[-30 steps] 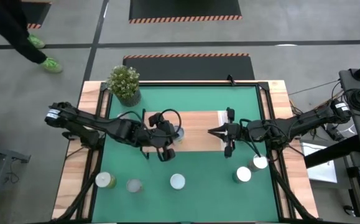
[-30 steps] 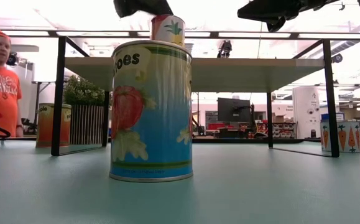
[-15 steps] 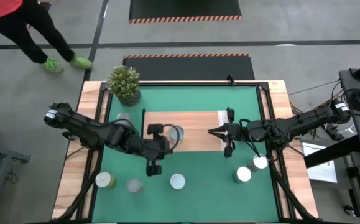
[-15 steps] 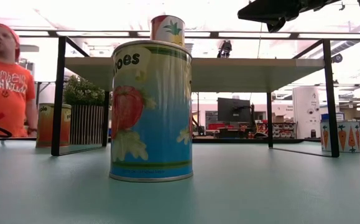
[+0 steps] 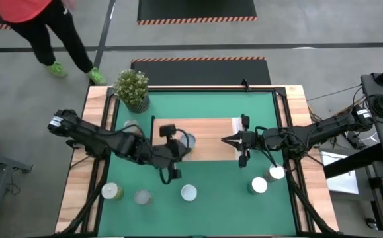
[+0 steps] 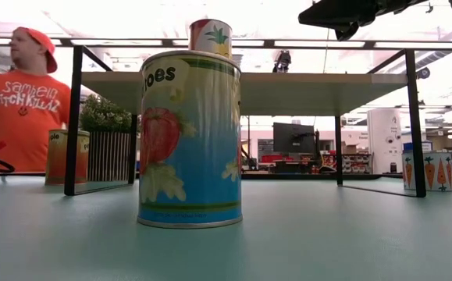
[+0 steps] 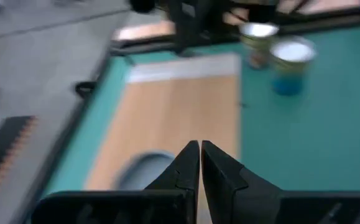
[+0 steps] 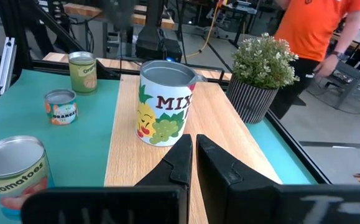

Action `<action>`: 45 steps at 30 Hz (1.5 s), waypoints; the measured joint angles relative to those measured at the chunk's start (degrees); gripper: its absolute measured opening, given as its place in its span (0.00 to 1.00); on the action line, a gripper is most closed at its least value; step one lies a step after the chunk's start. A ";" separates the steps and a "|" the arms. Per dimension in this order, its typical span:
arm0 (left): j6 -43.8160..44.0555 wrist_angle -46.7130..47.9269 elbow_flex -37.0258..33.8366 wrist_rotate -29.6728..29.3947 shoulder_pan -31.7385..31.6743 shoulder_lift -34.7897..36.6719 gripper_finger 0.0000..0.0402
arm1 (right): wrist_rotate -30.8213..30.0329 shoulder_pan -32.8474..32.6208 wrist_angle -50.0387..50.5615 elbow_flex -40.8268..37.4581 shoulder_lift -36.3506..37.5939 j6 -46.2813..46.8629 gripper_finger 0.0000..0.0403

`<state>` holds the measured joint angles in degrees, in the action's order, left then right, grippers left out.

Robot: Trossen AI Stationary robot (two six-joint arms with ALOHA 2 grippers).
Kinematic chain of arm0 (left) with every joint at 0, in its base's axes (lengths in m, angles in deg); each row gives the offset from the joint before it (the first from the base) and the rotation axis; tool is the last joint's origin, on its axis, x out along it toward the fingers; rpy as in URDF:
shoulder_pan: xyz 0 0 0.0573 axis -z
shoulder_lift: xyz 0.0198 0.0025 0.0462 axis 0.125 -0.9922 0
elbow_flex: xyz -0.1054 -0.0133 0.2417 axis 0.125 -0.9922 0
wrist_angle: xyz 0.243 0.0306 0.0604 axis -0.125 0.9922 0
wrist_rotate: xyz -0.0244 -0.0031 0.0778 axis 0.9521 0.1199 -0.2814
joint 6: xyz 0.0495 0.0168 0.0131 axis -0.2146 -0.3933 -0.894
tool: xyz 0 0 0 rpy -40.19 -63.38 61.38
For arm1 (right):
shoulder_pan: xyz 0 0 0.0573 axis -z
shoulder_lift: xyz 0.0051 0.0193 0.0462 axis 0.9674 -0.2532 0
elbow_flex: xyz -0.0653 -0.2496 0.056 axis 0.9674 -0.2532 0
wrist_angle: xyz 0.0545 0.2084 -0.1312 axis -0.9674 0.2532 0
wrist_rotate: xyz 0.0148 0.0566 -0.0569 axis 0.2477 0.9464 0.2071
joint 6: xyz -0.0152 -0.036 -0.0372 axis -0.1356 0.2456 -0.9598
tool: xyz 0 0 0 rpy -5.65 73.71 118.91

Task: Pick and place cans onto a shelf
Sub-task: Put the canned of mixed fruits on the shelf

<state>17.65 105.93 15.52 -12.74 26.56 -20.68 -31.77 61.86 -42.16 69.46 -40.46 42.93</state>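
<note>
Backing my left end effector (image 5: 175,176) off the shelf (image 5: 211,132), closed and empty; one can (image 5: 187,141) now stands placed; right end effector (image 5: 225,139) waits closed.

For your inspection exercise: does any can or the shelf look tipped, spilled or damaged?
Nothing stands out. The one can on the shelf stands upright, and so do the cans on the green mat.

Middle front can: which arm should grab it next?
Left, probably. The left gripper, fingers shut, hangs just off the shelf, close to that can. The right gripper sits over the shelf, farther away.
</note>
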 joint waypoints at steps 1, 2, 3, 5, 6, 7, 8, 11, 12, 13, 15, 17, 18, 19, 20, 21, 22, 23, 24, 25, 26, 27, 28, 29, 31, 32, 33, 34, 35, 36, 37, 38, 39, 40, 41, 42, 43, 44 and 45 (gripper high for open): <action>-0.03 -0.01 0.08 -0.66 -0.78 -0.01 0.00 | 0.00 0.00 -0.01 0.00 0.00 0.00 0.03; 0.11 0.03 0.09 -0.55 -1.61 -0.09 0.00 | 0.00 0.00 -0.01 0.00 0.00 0.00 0.03; 0.39 0.14 0.09 0.16 -2.49 -0.39 0.00 | 0.00 0.00 0.01 0.00 0.00 0.00 0.03; 1.15 0.44 0.09 2.77 -4.03 -1.20 0.00 | 0.00 0.00 0.01 0.00 0.00 0.00 0.03; 1.52 0.55 0.09 3.83 -4.54 -1.67 0.00 | 0.00 0.00 0.03 0.00 0.00 0.00 0.03; 1.85 0.82 0.09 4.44 -4.91 -1.99 0.00 | 0.00 0.00 0.03 0.00 0.00 0.00 0.03; 2.22 1.56 0.09 4.65 -5.08 -2.29 0.00 | 0.00 0.00 0.13 0.00 0.00 0.00 0.03; 3.68 4.51 0.09 4.75 -5.51 -2.80 0.00 | -0.01 0.00 0.82 0.00 0.00 0.00 0.03; 4.29 5.28 0.09 4.73 -5.53 -2.89 0.00 | -0.21 0.00 1.08 0.00 0.00 0.00 0.03; 4.77 5.80 0.09 4.73 -5.53 -2.91 0.00 | -0.44 0.00 1.28 0.00 0.00 0.00 0.03; 5.69 6.78 0.09 4.72 -5.54 -2.89 0.00 | -0.44 0.00 1.55 0.00 0.00 -0.02 0.03; 6.88 8.37 0.09 5.04 -5.51 -2.74 0.00 | -0.44 0.00 1.55 0.00 0.00 -0.04 0.03; 7.70 9.26 0.14 5.08 -5.51 -2.68 0.00 | -0.44 0.00 1.53 0.00 0.00 -0.06 0.03; 8.50 10.51 0.36 5.14 -5.50 -2.61 0.00 | -0.44 0.00 1.52 0.00 0.00 -0.15 0.03; 9.27 11.89 0.60 5.21 -5.49 -2.56 0.00 | -0.44 0.00 1.53 0.00 0.00 -0.24 0.03; 9.95 12.97 0.80 5.19 -5.49 -2.51 0.00 | -0.44 0.00 1.52 0.00 0.00 -0.26 0.03; 10.57 13.78 0.98 5.18 -5.51 -2.51 0.00 | -0.44 0.00 1.52 0.00 0.00 -0.24 0.03; 11.03 14.41 1.15 5.16 -5.51 -2.51 0.00 | -0.44 0.00 1.50 0.00 0.00 -0.19 0.03; 11.35 15.13 1.36 5.17 -5.51 -2.47 0.00 | -0.44 0.00 1.50 0.00 0.00 -0.17 0.03; 11.50 16.05 1.69 5.14 -5.51 -2.47 0.00 | -0.44 0.00 1.50 0.00 0.00 -0.17 0.03; 11.83 16.92 2.06 5.25 -5.49 -2.47 0.00 | -0.44 0.00 1.50 0.00 0.00 -0.15 0.03; 12.11 17.68 2.51 5.40 -5.49 -2.47 0.00 | -0.44 0.00 1.50 0.00 0.00 -0.13 0.03; 12.29 18.30 2.88 5.65 -5.49 -2.47 0.00 | -0.44 0.00 1.50 0.00 0.00 -0.13 0.03; 12.31 18.95 3.20 5.88 -5.49 -2.47 0.00 | -0.44 0.00 1.50 0.00 0.00 -0.13 0.03; 12.32 20.23 3.98 6.08 -5.44 -2.49 0.00 | -0.44 0.00 1.49 0.00 0.00 -0.05 0.03; 12.31 20.94 4.49 6.09 -5.44 -2.49 0.00 | -0.44 0.00 1.48 0.00 0.00 -0.06 0.03; 12.33 21.62 5.01 6.08 -5.44 -2.49 0.00 | -0.44 0.00 1.48 0.00 0.00 -0.04 0.03; 12.31 22.26 5.58 6.08 -5.44 -2.49 0.00 | -0.44 0.00 1.48 0.00 0.00 -0.04 0.03; 12.31 22.52 6.12 6.06 -5.44 -2.49 0.00 | -0.44 0.00 1.50 0.00 0.00 -0.04 0.03; 12.31 22.61 6.65 6.06 -5.44 -2.49 0.00 | -0.44 0.00 1.47 0.00 0.00 -0.04 0.03; 12.31 22.69 7.22 6.04 -5.44 -2.49 0.00 | -0.44 0.00 1.47 0.00 0.00 -0.04 0.03; 12.31 22.56 7.82 6.02 -5.44 -2.49 0.00 | -0.44 0.00 1.47 0.00 0.00 -0.04 0.03; 12.29 21.99 8.30 5.99 -5.44 -2.49 0.00 | -0.44 0.00 1.49 0.00 0.00 -0.04 0.03; 12.29 20.94 8.45 5.71 -5.44 -2.47 0.00 | -0.44 0.00 1.49 0.00 0.00 -0.04 0.03; 12.20 19.98 8.46 5.40 -5.44 -2.47 0.00 | -0.44 0.00 1.48 0.00 0.00 -0.04 0.03; 12.10 19.37 8.39 4.97 -5.44 -2.48 0.00 | -0.44 0.00 1.49 0.00 0.00 -0.05 0.03; 12.03 18.72 8.17 4.55 -5.44 -2.72 0.00 | -0.44 0.00 1.50 0.00 0.00 -0.21 0.03; 12.03 18.41 8.00 4.26 -5.44 -2.98 0.00 | -0.44 0.00 1.50 0.00 0.02 -0.28 0.03; 12.03 18.28 7.75 4.06 -5.44 -3.33 0.00 | -0.44 0.00 1.51 0.00 0.02 -0.31 0.03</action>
<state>29.67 124.21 23.27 -8.67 21.11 -24.01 -32.21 61.86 -40.65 69.46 -40.44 42.62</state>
